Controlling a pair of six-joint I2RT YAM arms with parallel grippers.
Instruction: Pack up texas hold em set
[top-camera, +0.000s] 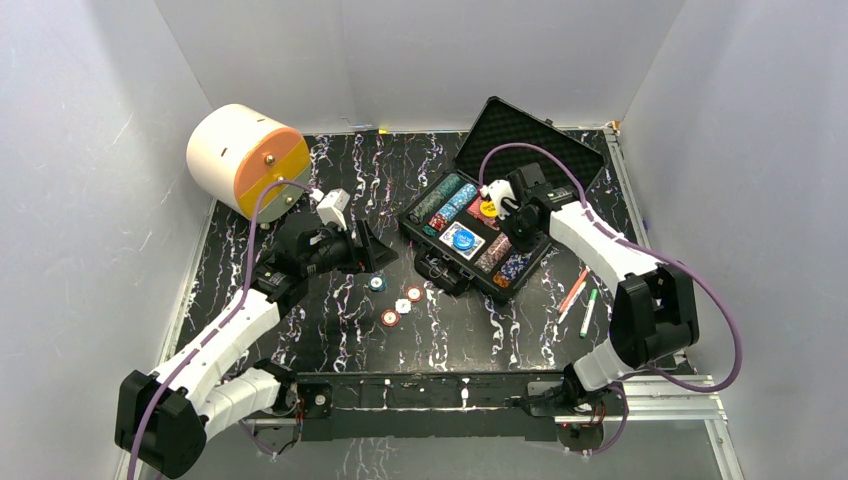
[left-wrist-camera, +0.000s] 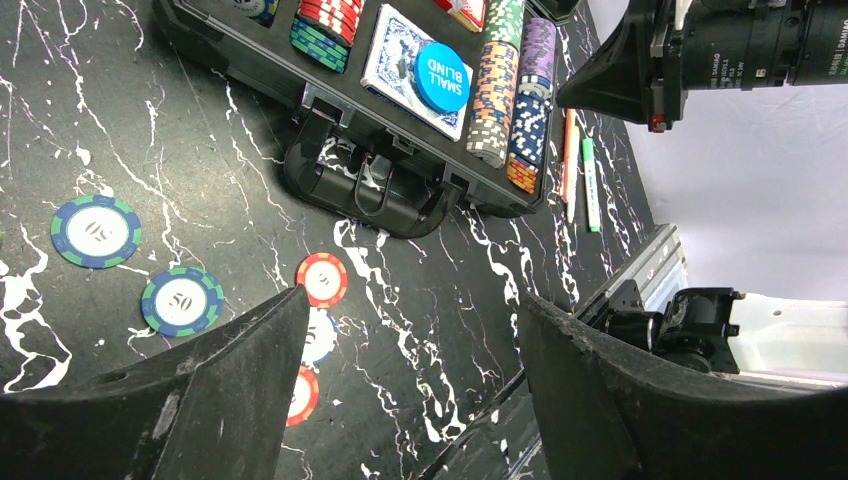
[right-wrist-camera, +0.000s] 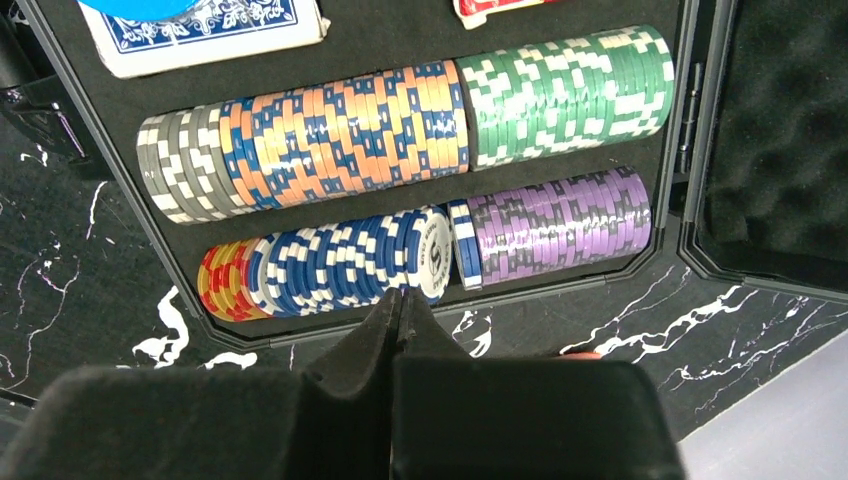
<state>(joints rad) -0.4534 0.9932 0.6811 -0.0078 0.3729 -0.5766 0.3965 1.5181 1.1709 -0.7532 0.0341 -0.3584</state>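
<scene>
The texas hold em set's black case lies open at the back right, foam lid raised, with rows of chips and a card deck bearing a blue "small blind" button. My right gripper is shut with nothing in it, its tips at the near edge of the blue-and-white chip row. Loose chips lie on the table: blue-and-green ones, a white one, two red ones. My left gripper hangs open above them, holding nothing.
A white-and-orange round drawer unit stands at the back left. A red pen and a green pen lie right of the case. The case handle sticks out toward the loose chips. White walls enclose the table.
</scene>
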